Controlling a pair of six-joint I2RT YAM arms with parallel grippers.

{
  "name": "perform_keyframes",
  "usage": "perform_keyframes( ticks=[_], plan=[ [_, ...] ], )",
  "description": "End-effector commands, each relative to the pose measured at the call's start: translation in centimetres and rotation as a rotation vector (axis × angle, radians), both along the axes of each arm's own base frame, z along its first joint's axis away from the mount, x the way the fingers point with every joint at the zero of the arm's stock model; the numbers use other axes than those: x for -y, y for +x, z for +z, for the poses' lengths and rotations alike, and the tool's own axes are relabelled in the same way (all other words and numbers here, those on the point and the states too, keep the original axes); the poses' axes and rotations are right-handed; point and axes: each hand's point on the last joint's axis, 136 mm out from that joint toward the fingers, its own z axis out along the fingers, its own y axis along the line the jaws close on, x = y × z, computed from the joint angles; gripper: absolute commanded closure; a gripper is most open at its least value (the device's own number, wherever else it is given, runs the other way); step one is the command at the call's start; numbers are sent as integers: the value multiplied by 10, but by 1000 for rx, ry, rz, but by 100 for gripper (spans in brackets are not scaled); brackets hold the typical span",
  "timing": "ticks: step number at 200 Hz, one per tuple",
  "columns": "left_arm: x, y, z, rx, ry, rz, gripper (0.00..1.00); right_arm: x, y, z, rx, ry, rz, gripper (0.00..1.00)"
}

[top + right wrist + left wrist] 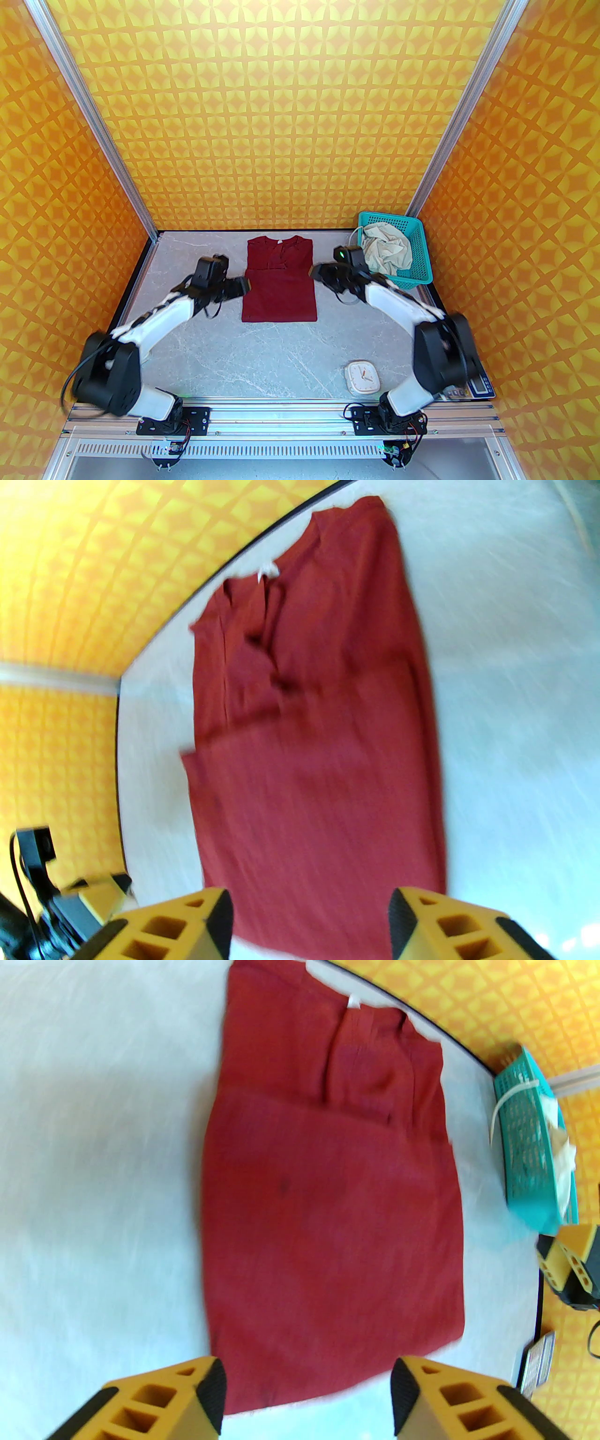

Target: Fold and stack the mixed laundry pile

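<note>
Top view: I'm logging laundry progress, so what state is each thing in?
Shirt: flat on the table, sleeves folded in, hem folded up to the chest.
Shorts: crumpled in the basket, unfolded.
Basket: upright, holding the shorts.
Left gripper: jaws open, empty, by the shirt's left edge.
Right gripper: jaws open, empty, by the shirt's right edge.
Clock: lying face up.
</note>
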Motion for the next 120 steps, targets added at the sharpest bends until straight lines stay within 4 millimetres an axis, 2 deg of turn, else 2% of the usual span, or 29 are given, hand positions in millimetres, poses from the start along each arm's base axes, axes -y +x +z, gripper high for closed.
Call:
perform_keyframes(
  ticks=[1,31,73,104,120],
  plan=[
    [3,-25,-21,-73,-24,-35,45,-1,-52,-48,-197,9,83,51],
    [11,-28,-39,-124,-63,-43,46,-1,-65,-64,-247,25,80,52],
    [14,-25,-63,-170,-63,-36,48,-7,-66,-81,-284,62,73,58],
    [19,-24,-70,-184,-63,-38,48,-13,-67,-92,-307,58,85,59],
    [19,-24,-72,-195,-55,-39,45,-14,-69,-95,-313,54,86,58]
  ],
)
